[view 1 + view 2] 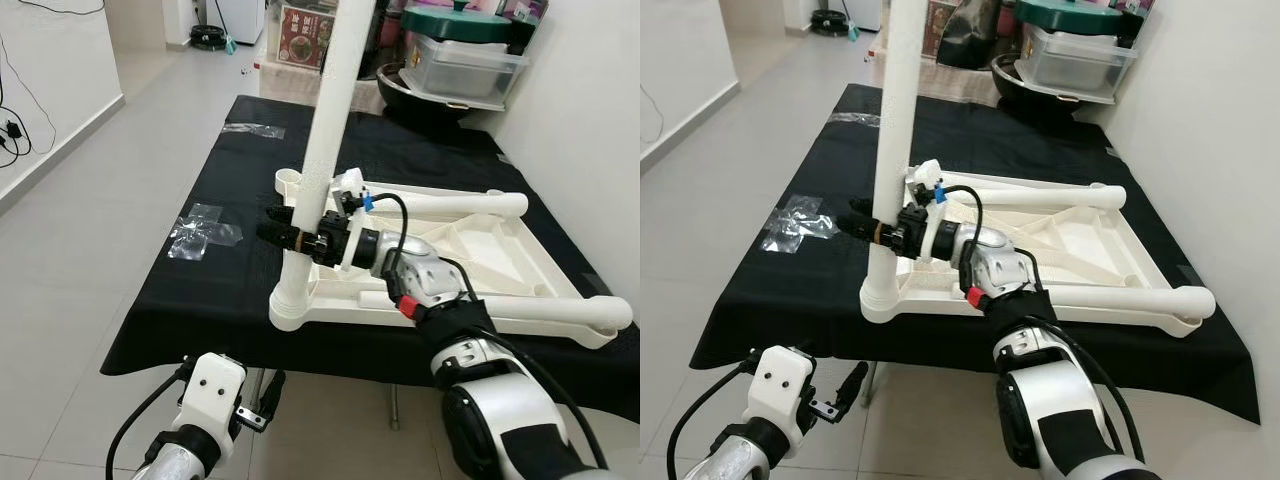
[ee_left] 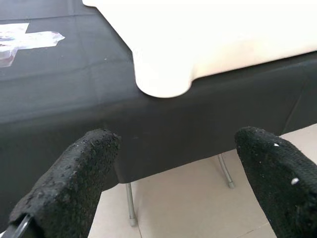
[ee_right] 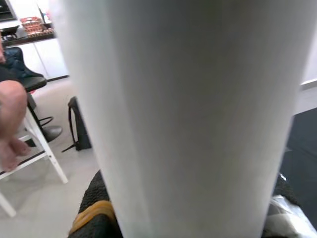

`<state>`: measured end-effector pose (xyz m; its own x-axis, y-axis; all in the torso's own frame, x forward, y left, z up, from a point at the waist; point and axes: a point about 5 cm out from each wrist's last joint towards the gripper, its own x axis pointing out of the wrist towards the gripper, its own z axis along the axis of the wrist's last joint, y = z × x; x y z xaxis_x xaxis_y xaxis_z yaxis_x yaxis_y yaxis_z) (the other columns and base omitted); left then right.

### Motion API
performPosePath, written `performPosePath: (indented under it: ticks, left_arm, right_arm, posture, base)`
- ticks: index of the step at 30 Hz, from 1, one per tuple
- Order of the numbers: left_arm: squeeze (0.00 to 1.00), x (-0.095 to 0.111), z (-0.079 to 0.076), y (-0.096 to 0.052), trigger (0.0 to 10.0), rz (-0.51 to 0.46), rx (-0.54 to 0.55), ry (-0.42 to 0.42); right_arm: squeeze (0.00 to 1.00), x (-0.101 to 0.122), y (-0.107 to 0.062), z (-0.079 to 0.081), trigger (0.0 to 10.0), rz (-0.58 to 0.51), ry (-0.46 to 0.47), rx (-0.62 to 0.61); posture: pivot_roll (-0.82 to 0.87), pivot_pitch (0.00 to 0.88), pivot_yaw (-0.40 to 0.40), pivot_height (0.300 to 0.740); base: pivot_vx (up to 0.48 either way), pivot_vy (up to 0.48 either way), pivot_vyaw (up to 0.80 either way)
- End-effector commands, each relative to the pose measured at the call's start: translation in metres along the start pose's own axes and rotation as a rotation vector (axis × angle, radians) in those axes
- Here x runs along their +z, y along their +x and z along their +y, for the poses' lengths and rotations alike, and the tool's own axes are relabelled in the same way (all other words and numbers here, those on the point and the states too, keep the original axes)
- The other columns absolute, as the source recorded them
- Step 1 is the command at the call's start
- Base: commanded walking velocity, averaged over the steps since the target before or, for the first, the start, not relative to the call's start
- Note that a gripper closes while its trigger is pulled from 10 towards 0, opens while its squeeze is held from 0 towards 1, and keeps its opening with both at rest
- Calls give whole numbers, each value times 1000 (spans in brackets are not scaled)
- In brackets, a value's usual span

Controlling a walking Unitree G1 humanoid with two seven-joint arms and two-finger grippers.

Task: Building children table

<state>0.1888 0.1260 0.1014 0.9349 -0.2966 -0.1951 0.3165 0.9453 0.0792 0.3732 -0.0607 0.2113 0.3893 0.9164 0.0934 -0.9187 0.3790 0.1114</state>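
White plastic: we see the upturned tabletop (image 1: 470,250) on the black-draped table (image 1: 220,290), and our right gripper (image 1: 290,232) is clamped around the upright leg (image 1: 325,140) at its near-left corner. Our left gripper (image 2: 173,183) hangs wide open below the table's near edge, holding nothing.

Upturned tabletop (image 1: 480,245) at frame centre-right, lying on cloth-covered table (image 1: 200,290). Upright leg (image 1: 325,150) rising from tabletop's near-left corner, running out of frame top. Two more legs (image 1: 450,203) lying flat along tabletop's far and near edges. Right gripper (image 1: 285,232) at centre, around upright leg's lower part. Tape pieces (image 1: 203,232) on cloth, left of tabletop. Left gripper (image 1: 262,400) at lower left, below table edge. Storage bins (image 1: 465,60) upper right, behind table.
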Motion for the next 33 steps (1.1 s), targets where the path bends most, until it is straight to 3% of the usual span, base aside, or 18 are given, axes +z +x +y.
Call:
performPosePath:
  ticks: [1, 2, 3, 6, 8, 9, 10, 12, 15, 18, 21, 22, 23, 24, 29, 30, 32, 33]
  left_arm:
    - [0, 0, -4, 0, 10000, -3, -4, -2]
    - [0, 0, -4, 0, 10000, -3, -6, -4]
    - [0, 0, -4, 0, 10000, -3, -6, -4]
    - [0, 0, -5, 0, 10000, -4, -9, -8]
    - [0, 0, -4, 1, 10000, -5, -11, -10]
    - [0, 0, -4, 1, 10000, -5, -11, -10]
    - [0, 0, -4, 1, 10000, -5, -12, -10]
    - [0, 0, -4, 1, 10000, -5, -12, -10]
    - [0, 0, -4, 1, 10000, -4, -15, -7]
    - [0, 0, -4, 1, 10000, -4, -15, -7]
    - [0, 0, -4, 1, 10000, -3, -14, -6]
    - [0, 0, -4, 2, 10000, -3, -12, -6]
    - [0, 0, -4, 2, 10000, -3, -12, -6]
    - [0, 0, -4, 2, 10000, -4, -11, -6]
    - [0, 0, -4, 2, 10000, -4, -13, -7]
    - [0, -1, -4, 2, 10000, -3, -14, -8]
    - [0, -1, -4, 2, 10000, -4, -14, -8]
    - [0, 0, -4, 2, 10000, -4, -15, -8]
  right_arm:
    - [0, 1, 0, -6, 0, -23, 32, -91]
    - [0, -1, -3, -12, 0, -48, 47, -213]
    - [0, -1, -3, -12, 0, -48, 47, -213]
    - [0, -16, -24, -30, 0, -97, 50, -747]
    - [0, -22, -37, -31, 0, -115, 71, -1001]
    - [0, -22, -37, -31, 0, -115, 71, -1001]
    - [0, -24, -40, -28, 0, -136, 92, -1080]
    - [0, -24, -40, -28, 0, -136, 92, -1080]
    - [0, -21, -39, -18, 0, -168, 134, -1258]
    - [0, -21, -39, -18, 0, -168, 134, -1258]
    - [0, -19, -27, -9, 0, -168, 142, -1259]
    - [0, -17, -8, 1, 10000, -199, 163, -1129]
    - [0, -17, -8, 1, 10000, -199, 163, -1129]
    - [1000, -15, -2, 6, 10000, -214, 138, -1066]
    - [1000, -18, -2, 7, 10000, -202, 125, -1040]
    - [0, -20, 1, 8, 10000, -202, 152, -946]
    - [0, -21, 0, 7, 10000, -202, 147, -879]
    - [0, -22, 1, 8, 10000, -182, 138, -730]
  posture:
    - [146, 40, -170, 740]
    - [142, 37, -171, 740]
    - [142, 37, -171, 740]
    - [140, 36, -167, 740]
    - [133, 37, -164, 740]
    - [133, 37, -164, 740]
    - [136, 37, -162, 740]
    - [136, 37, -162, 740]
    - [137, 35, -164, 740]
    - [137, 35, -164, 740]
    - [139, 34, -167, 740]
    - [138, 37, -167, 740]
    - [138, 37, -167, 740]
    - [134, 37, -164, 740]
    - [133, 35, -164, 740]
    - [132, 35, -163, 740]
    - [132, 34, -162, 740]
    - [131, 35, -162, 740]
  base:
    - [0, 0, 0]
    - [0, 0, 0]
    - [0, 0, 0]
    - [0, 0, 0]
    - [0, 0, 0]
    - [0, 0, 0]
    - [0, 0, 0]
    - [0, 0, 0]
    - [0, 0, 0]
    - [0, 0, 0]
    - [0, 0, 0]
    - [0, 0, 0]
    - [0, 0, 0]
    - [0, 0, 0]
    - [0, 0, 0]
    - [0, 0, 0]
    - [0, 0, 0]
    - [0, 0, 0]
